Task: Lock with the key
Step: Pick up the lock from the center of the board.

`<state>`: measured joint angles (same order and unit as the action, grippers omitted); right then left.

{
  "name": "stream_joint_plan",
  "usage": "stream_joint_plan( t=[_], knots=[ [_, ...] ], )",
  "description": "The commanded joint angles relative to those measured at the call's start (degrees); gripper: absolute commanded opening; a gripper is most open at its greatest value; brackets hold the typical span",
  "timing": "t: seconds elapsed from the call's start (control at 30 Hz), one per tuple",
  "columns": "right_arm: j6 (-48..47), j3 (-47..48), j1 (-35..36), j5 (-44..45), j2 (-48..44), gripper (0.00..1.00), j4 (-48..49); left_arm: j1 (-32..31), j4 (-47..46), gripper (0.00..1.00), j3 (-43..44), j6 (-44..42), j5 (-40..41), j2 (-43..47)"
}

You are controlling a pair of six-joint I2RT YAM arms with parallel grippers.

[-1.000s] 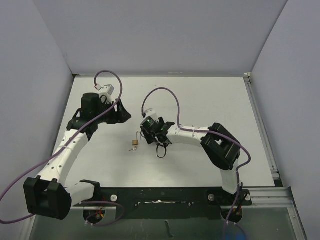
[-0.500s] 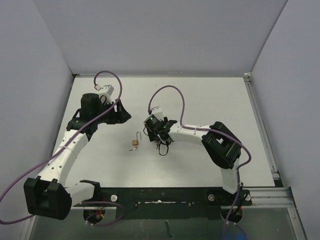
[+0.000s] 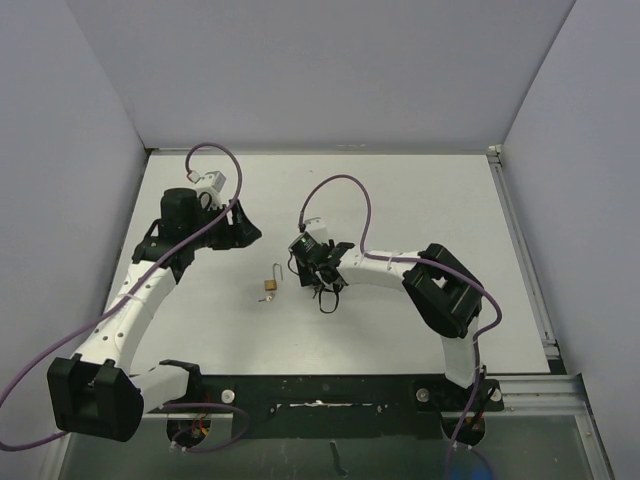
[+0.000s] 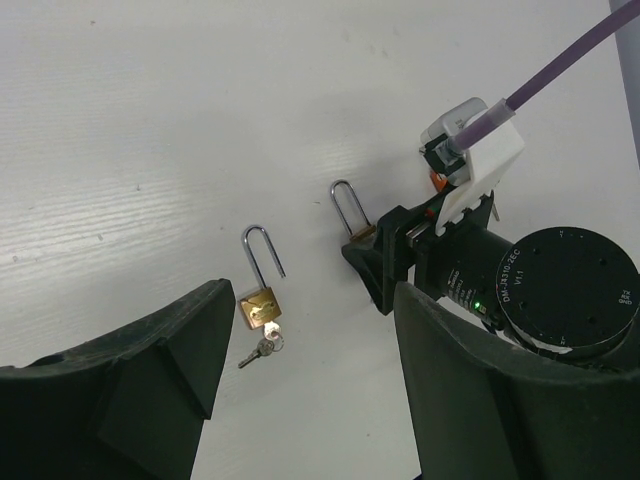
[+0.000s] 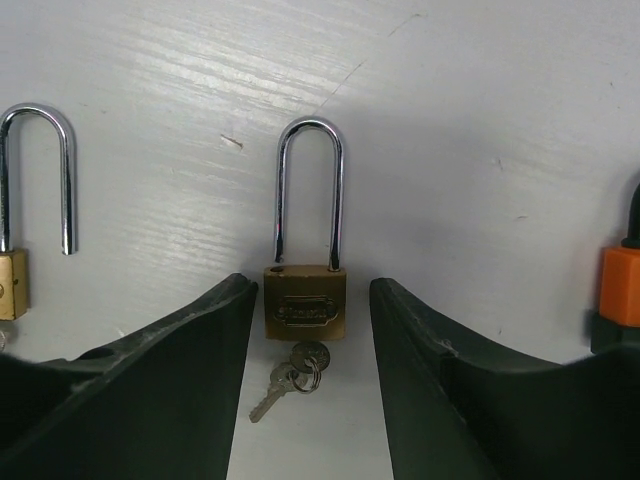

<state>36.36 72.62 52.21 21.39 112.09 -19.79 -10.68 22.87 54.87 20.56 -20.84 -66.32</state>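
Two brass padlocks lie on the white table, both with open shackles. My right gripper (image 5: 310, 290) is open and low, its fingers on either side of one padlock (image 5: 305, 302). A key (image 5: 310, 355) sits in its keyhole, with a spare key (image 5: 270, 393) on the ring. From above, the right gripper (image 3: 318, 277) hides this lock. The other padlock (image 3: 271, 284) lies just to its left, also with a key (image 4: 262, 347) below it. My left gripper (image 3: 245, 228) is open and empty, raised at the far left, looking down on both locks.
The second padlock (image 5: 10, 285) shows at the left edge of the right wrist view. A black cable loop (image 3: 323, 300) hangs from the right wrist. Grey walls enclose the table on the left, far and right sides. A metal rail (image 3: 525, 260) runs along the right edge.
My right wrist has shifted slightly right and settled lower over the right-hand padlock. The left arm and the left-hand padlock have hardly moved.
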Motion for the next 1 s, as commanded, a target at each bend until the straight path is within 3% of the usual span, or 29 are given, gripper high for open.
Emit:
stream_joint_plan(
  t=[0.0, 0.07, 0.23, 0.37, 0.6, 0.8, 0.97],
  knots=[
    [1.1, -0.32, 0.53, -0.64, 1.05, 0.47, -2.59, 0.48, -2.53, 0.64, 0.4, 0.41, 0.11, 2.45],
    [1.52, -0.05, 0.73, -0.64, 1.24, 0.43, -4.13, 0.48, -2.56, 0.64, 0.28, 0.51, 0.15, 2.67],
    [2.44, -1.45, 0.88, -0.86, 0.68, 0.01, -6.27, 0.57, -2.83, 0.64, 0.44, 0.92, 0.42, 2.63],
    [-0.79, -1.7, 0.59, 0.28, -1.69, 0.0, -5.69, 0.66, -2.41, 0.64, 2.19, 0.21, 0.3, 1.91],
    [-18.74, 0.91, -1.19, -2.53, -12.46, 0.0, 3.45, 0.66, -1.96, 0.64, 7.98, -1.56, -0.17, -0.39],
    [-23.62, -2.56, -8.94, -17.56, -24.31, 0.0, 14.0, 0.66, -3.33, 0.64, 13.5, -1.7, -1.49, -1.92],
    [-29.01, -10.68, -14.74, -30.91, -34.68, 0.0, 24.49, 0.66, -7.75, 0.63, 16.92, -2.45, -9.57, -2.77]
  ],
)
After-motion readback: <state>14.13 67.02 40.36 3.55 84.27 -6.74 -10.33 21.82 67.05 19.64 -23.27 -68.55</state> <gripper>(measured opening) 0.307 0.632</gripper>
